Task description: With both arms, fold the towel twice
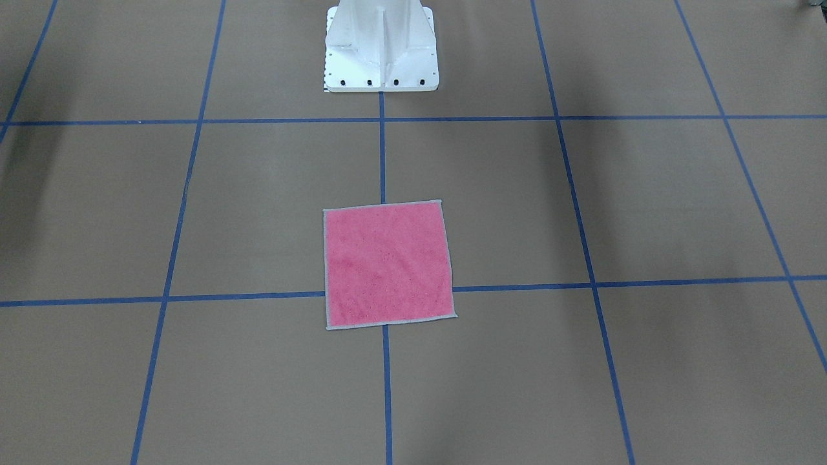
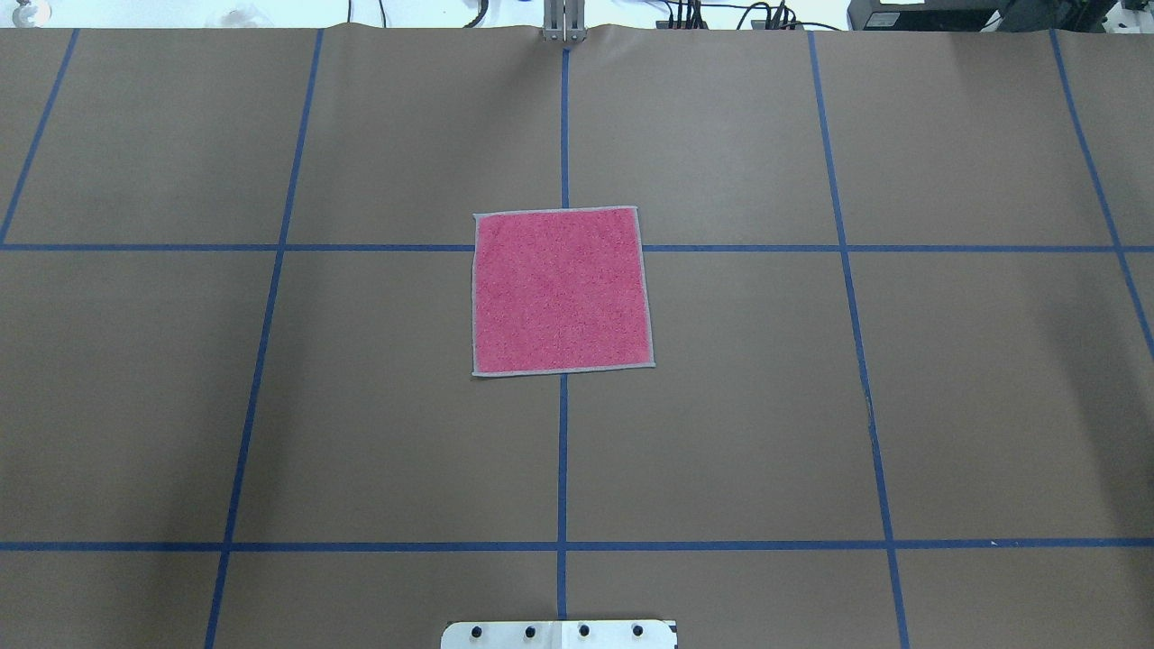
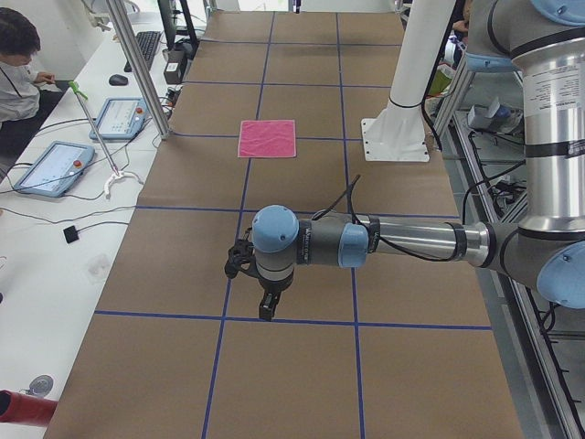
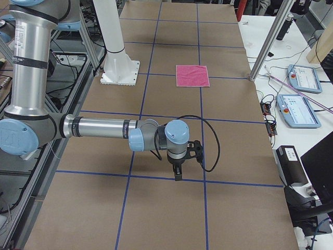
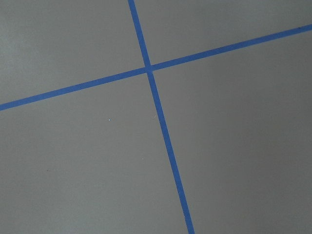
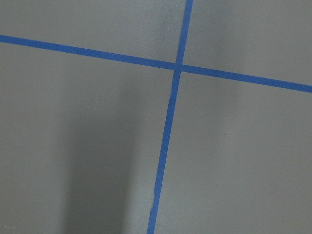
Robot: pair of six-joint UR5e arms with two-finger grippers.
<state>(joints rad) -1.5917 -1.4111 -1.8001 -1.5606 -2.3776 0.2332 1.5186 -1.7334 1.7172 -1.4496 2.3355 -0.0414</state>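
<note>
The towel (image 2: 562, 290) lies flat and unfolded, pink face up with its light grey edge all round, at the table's middle; it also shows in the front view (image 1: 387, 263) and both side views (image 3: 267, 139) (image 4: 192, 75). My left gripper (image 3: 266, 309) shows only in the left side view, far from the towel, pointing down over the table; I cannot tell if it is open or shut. My right gripper (image 4: 178, 175) shows only in the right side view, likewise far from the towel; I cannot tell its state. Both wrist views show only table.
The brown table (image 2: 721, 406) carries a blue tape grid. The white pedestal base (image 1: 381, 48) stands behind the towel. Tablets (image 3: 55, 167) and cables lie on the white side bench, where a person (image 3: 18, 55) sits. A metal post (image 4: 268, 44) stands by the table edge.
</note>
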